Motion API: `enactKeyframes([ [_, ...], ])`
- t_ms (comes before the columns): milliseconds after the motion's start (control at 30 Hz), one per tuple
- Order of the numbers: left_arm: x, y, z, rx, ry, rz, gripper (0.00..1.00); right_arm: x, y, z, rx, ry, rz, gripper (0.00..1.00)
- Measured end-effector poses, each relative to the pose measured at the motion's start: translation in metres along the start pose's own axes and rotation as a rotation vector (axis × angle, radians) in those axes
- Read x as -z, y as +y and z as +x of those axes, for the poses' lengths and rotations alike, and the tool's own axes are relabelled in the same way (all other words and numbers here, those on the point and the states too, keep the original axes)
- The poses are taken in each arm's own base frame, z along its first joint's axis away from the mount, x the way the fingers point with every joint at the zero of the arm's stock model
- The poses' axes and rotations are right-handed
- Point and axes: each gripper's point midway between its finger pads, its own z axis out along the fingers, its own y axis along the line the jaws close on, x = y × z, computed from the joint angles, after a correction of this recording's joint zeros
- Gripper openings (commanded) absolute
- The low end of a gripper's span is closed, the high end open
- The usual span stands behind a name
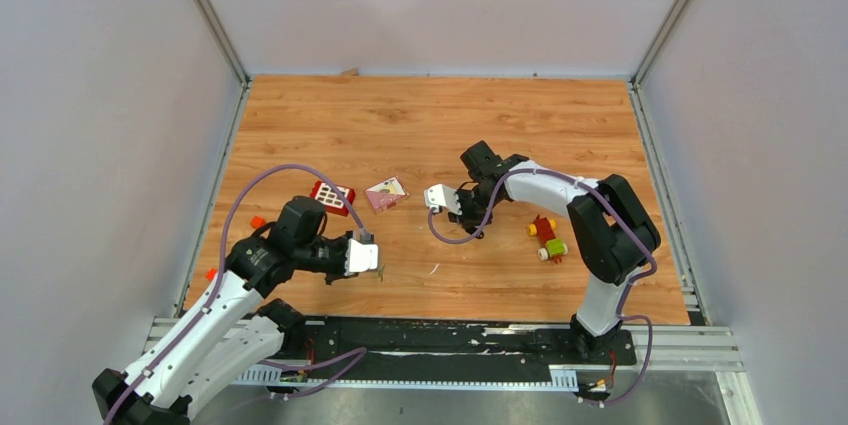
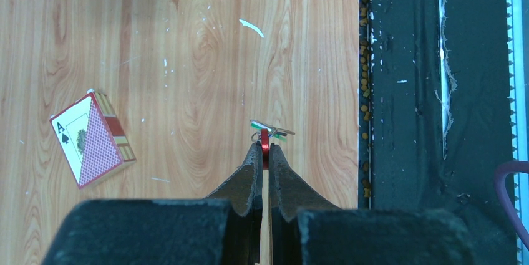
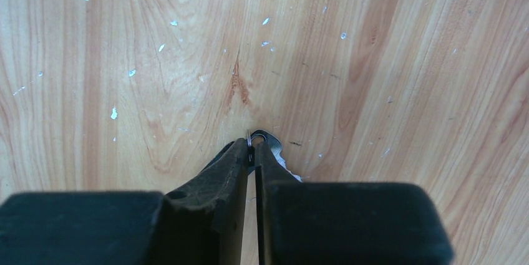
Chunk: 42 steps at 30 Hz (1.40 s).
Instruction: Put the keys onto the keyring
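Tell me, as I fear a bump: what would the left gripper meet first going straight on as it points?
Likely bare table beyond the keyring in its fingers; depth is unclear.

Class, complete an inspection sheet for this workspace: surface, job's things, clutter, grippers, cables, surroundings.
Surface: wooden tabletop, scuffed, white flecks.
Job's things: red keyring with green key at left gripper; metal key at right gripper.
Clutter: red box, card pack, toy blocks.
Grippers: left shut on the keyring; right pinched on the metal key.
Cables: purple cables loop along both arms.
Surroundings: grey walls, black rail at near edge.
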Motion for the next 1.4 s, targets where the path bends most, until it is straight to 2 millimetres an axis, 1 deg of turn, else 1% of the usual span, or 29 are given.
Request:
enactKeyframes([
  [200,0.0,0.0,0.0,0.0,0.0,0.0,0.0,0.0,0.0,0.0,0.003,0.0,-0.001,0.0],
  [467,0.0,0.0,0.0,0.0,0.001,0.0,0.0,0.0,0.002,-0.002,-0.005,-0.009,-0.007,0.0],
  [567,-0.001,0.001,0.001,0.0,0.004,0.003,0.0,0.005,0.002,-0.006,-0.016,-0.024,0.002,0.0],
  [667,-0.004,0.003,0.001,0.0,0.006,0.006,0.0,0.017,0.002,-0.017,-0.024,-0.058,0.029,0.0],
  [933,-0.016,0.011,0.001,0.018,0.004,0.039,0.0,0.067,0.004,-0.056,-0.009,-0.181,0.137,0.0],
  [1033,-0.018,0.019,-0.009,0.01,-0.019,0.046,0.0,0.082,0.006,-0.067,-0.012,-0.219,0.162,0.0],
  [1167,-0.022,0.031,-0.027,-0.009,-0.073,0.049,0.0,0.102,0.011,-0.083,-0.018,-0.276,0.191,0.0],
  [1400,-0.031,0.046,-0.052,0.014,-0.163,0.061,0.0,0.143,0.024,-0.11,-0.005,-0.385,0.253,0.0],
])
